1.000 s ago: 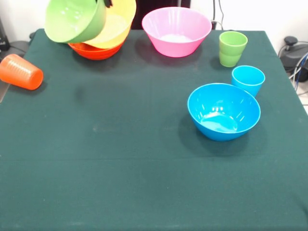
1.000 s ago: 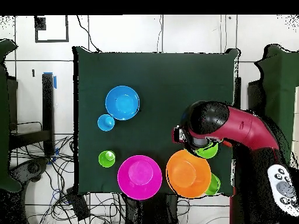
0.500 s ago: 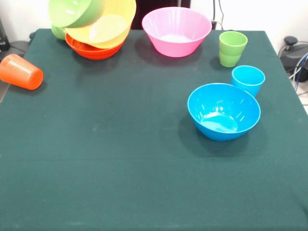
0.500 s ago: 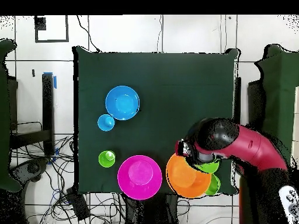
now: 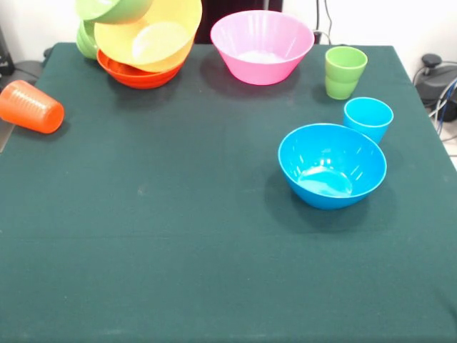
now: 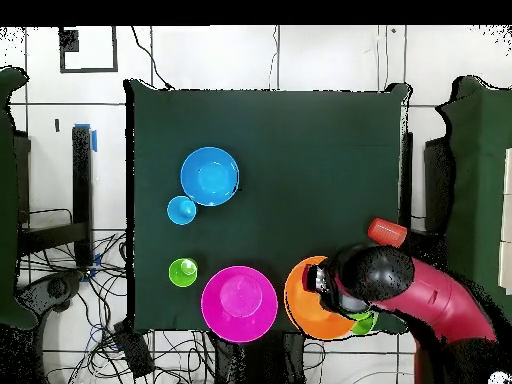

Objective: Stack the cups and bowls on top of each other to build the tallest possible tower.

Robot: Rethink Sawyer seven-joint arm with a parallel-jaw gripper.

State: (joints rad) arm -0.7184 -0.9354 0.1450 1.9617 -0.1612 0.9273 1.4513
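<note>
Red and black, the arm reached in over the table's corner, and its black wrist hid the claw from above; in the front view the claw did not show at all, so we could not tell whether it was spread or pressed together. Directly under that wrist sat the large orange bowl, tilted, nested in the red-orange bowl that rested on the dark green table. A lime green bowl hung tipped over the orange bowl's rim, cut off by the top edge of the front view, and we could not see what carried it. Just behind that pile a small green bowl peeked out. This cluster was the only pile on the table. Beside it, near the claw, stood the large pink bowl, upright and apart from the pile. The orange cup lay on its side at the table's edge, on the far side of the arm from the pink bowl. Farther from the claw, beyond the pink bowl, the lime green cup stood upright, then the light blue cup, just beside the blue bowl, which sat farthest out on the cloth.
</note>
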